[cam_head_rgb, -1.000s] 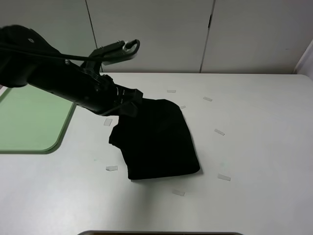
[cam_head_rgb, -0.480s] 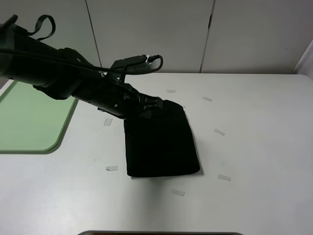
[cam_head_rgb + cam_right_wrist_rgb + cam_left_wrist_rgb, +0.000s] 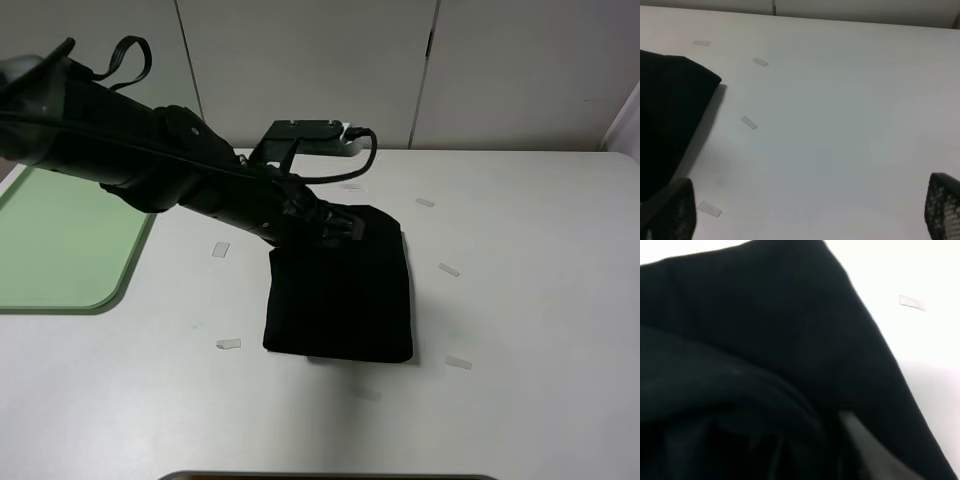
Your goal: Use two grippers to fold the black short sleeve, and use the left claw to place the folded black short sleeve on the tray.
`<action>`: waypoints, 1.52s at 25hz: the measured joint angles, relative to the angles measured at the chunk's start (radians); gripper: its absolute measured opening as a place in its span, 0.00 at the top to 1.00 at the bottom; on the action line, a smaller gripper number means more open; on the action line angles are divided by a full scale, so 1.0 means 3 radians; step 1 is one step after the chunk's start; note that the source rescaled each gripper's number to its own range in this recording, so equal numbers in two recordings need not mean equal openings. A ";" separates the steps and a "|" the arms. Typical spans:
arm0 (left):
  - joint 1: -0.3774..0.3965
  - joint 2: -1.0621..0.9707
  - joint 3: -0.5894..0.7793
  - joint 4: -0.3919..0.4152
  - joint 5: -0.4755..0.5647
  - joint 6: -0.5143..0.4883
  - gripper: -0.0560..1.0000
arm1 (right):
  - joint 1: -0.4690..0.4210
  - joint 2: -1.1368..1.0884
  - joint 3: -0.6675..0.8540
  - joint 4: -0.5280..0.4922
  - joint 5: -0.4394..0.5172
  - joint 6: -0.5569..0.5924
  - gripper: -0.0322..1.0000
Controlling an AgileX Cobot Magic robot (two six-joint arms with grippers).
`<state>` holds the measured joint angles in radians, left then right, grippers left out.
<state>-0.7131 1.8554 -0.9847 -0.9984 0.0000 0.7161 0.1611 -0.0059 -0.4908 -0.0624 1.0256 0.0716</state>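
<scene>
The black short sleeve (image 3: 340,300) lies folded into a narrow rectangle in the middle of the white table. My left claw (image 3: 343,228) reaches in from the left and rests on the shirt's far edge. In the left wrist view, black cloth (image 3: 765,330) fills almost the whole picture and hides how the jaws stand. My right gripper (image 3: 805,220) hangs open over bare table to the right of the shirt (image 3: 670,110), with nothing between its fingertips (image 3: 942,205). The right arm is outside the exterior view. The pale green tray (image 3: 60,240) sits at the table's left edge.
Small pale tape strips (image 3: 449,269) lie scattered around the shirt, with one (image 3: 221,249) to its left and one (image 3: 458,362) at its near right. White cabinet doors (image 3: 300,70) stand behind the table. A dark edge (image 3: 320,476) shows at the table's front.
My left arm has swung to the right, carrying the shirt's left part over. The shirt now lies narrower and further right.
</scene>
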 joint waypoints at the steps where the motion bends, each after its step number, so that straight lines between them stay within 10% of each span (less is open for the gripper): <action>1: -0.0025 0.0000 0.0000 0.0000 -0.0024 0.0028 0.73 | 0.0000 0.0000 0.0000 0.0000 0.0000 0.0000 0.00; 7: -0.0183 0.0003 -0.0148 -0.0003 -0.0047 0.0269 0.49 | 0.0000 0.0000 0.0000 0.0000 0.0000 0.0000 0.00; 15: -0.0304 0.0319 -0.0632 -0.0003 -0.0056 0.1122 0.47 | 0.0000 0.0000 0.0000 0.0000 0.0000 0.0000 0.00; 24: -0.0298 0.0750 -0.1211 -0.0009 0.0109 0.1252 0.47 | 0.0000 0.0000 0.0000 0.0000 0.0000 0.0000 0.00; 32: -0.0130 0.0134 -0.1042 0.0015 0.0043 0.1252 0.36 | 0.0000 0.0000 0.0000 0.0000 0.0000 0.0000 0.00; 38: -0.0016 -0.0602 -0.0071 0.0055 -0.0541 0.0959 0.02 | 0.0000 0.0000 0.0000 0.0000 0.0000 0.0000 0.00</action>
<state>-0.7179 1.6749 -1.0061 -0.9817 -0.1623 1.0039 0.1611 -0.0059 -0.4908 -0.0624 1.0256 0.0716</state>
